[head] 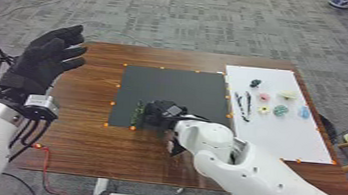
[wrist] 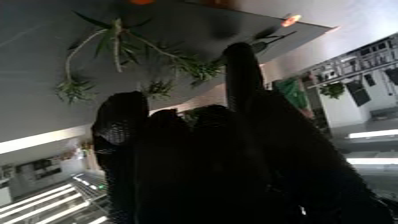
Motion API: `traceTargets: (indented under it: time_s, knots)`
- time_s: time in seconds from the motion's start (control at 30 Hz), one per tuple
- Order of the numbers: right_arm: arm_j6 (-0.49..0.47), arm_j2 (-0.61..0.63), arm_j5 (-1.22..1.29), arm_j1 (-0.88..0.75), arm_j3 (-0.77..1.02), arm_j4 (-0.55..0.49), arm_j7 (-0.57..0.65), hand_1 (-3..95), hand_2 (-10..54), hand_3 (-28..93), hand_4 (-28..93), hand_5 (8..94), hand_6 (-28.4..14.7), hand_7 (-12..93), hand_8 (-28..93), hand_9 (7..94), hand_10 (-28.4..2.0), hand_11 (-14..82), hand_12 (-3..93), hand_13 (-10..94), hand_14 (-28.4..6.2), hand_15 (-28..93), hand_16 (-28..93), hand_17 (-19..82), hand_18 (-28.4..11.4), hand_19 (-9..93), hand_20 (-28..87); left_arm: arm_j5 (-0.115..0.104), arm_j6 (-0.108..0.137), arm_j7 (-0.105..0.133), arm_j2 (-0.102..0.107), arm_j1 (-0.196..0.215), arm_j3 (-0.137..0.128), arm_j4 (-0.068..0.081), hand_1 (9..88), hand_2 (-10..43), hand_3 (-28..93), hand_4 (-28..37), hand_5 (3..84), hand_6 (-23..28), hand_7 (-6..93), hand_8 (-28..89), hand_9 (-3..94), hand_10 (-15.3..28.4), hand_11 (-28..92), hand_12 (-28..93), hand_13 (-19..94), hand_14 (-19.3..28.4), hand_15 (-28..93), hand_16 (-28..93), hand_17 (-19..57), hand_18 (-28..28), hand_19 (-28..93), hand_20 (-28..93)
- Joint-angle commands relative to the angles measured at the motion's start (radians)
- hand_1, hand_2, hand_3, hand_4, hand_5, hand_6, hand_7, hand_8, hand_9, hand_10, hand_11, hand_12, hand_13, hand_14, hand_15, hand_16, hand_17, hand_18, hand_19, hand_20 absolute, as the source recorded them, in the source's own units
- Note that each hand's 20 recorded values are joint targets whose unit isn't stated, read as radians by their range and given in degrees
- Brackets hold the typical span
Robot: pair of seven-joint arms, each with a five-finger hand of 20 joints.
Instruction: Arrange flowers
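In the head view, my right hand (head: 161,112) is low over the black mat (head: 176,83), close to its front left part. A green leafy sprig (head: 138,114) lies just left of it. My left hand (head: 53,58) is raised beyond the table's left side, fingers loosely extended. The right wrist view has my right hand (wrist: 209,145) with relaxed fingers, and the branching sprig (wrist: 118,45) on the mat just past the fingertips, not gripped. On the white board (head: 279,136) lie pink (head: 264,97), cream (head: 287,95), yellow (head: 264,109) and teal (head: 281,110) flowers.
The board also carries a blue flower (head: 304,112), a dark flower (head: 255,83) and dark slender pieces (head: 248,104). Orange markers line the mat and board edges. Brown wooden table (head: 77,148) surrounds the mat, and a chair stands at the right.
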Motion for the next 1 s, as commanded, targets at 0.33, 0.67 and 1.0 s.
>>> traceTargets:
  time_s: [0.33,0.67,1.0]
  knots:
    - [0.046,-0.03,-0.018,0.047,-0.027,0.054,0.111,15.5,34.3,92,-12,58.4,3.1,15,-13,90.6,-8.1,75.2,38.6,84,-10.9,93,41,39,-22.2,88,42,-0.004,0.0,0.004,-0.006,0.007,-0.009,-0.004,26.0,-4.4,68,-27.3,22.0,1.5,23.8,-11,16.5,9.3,22,19,8,12.7,44,-5,-10.4,18.7,39,10]
    - [0.095,-0.03,-0.005,0.078,-0.054,0.077,0.168,15.3,34.2,92,-13,59.3,2.8,15,-13,90.9,-8.0,75.1,38.3,85,-10.8,93,41,39,-22.3,88,41,-0.002,0.001,0.003,-0.005,0.007,-0.008,-0.004,26.1,-4.3,68,-27.3,21.9,1.5,23.8,-11,16.5,9.4,22,19,8,12.8,44,-5,-10.4,18.8,39,10]
    - [0.138,-0.034,0.008,0.088,-0.066,0.082,0.192,15.2,33.0,91,-12,60.2,2.6,15,-13,91.1,-8.0,74.9,38.1,85,-10.4,93,40,40,-22.6,89,41,-0.004,0.001,0.004,-0.005,0.003,-0.006,-0.001,26.1,-4.3,68,-27.3,21.9,1.5,23.8,-11,16.5,9.4,22,19,8,12.7,44,-5,-10.4,18.8,39,10]
